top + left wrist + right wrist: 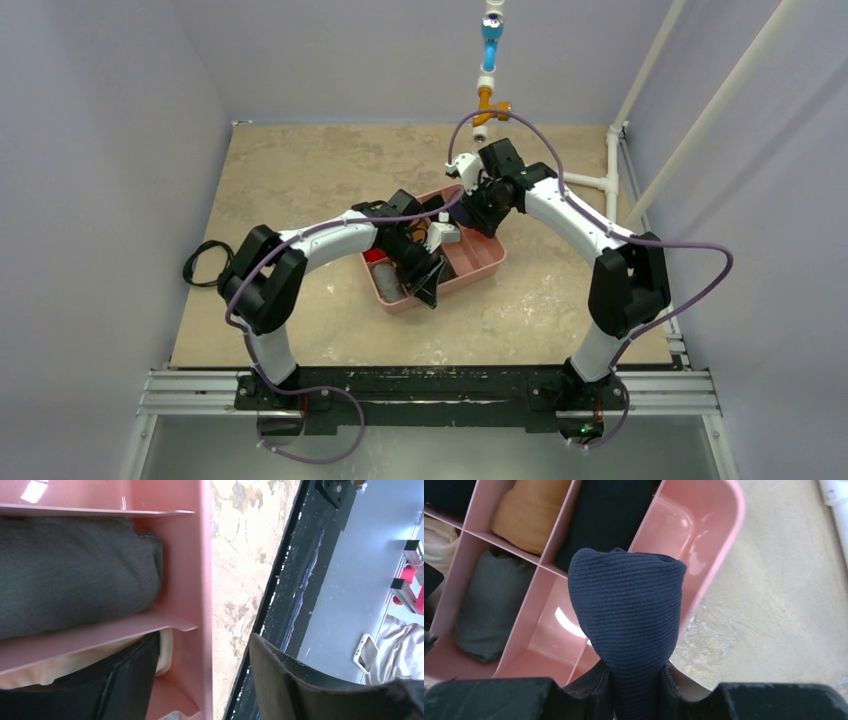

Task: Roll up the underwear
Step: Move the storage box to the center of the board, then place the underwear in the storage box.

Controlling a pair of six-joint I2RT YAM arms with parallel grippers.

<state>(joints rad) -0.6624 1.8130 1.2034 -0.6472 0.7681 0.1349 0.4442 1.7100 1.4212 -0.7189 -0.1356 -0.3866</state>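
Note:
The underwear [629, 615] is a dark navy ribbed bundle standing up between the fingers of my right gripper [637, 672], which is shut on its lower part. It hangs over an empty compartment of the pink divided tray [719, 545]. From above, the right gripper [482, 205] is at the tray's far edge. My left gripper [202, 645] is open and straddles the tray's near wall [205, 555]. One of its fingers is inside a compartment beside a cream fabric [165, 652], the other outside over the table. Seen from above, the left gripper [425, 280] is at the tray's near corner.
Other compartments hold a dark grey roll [75, 575], a mustard roll [529, 512], a black roll [609, 510] and a grey-green roll [491, 605]. The black rail [295, 580] runs along the table's near edge. A white pipe frame [612, 170] stands at the right, a cable coil [200, 265] at the left.

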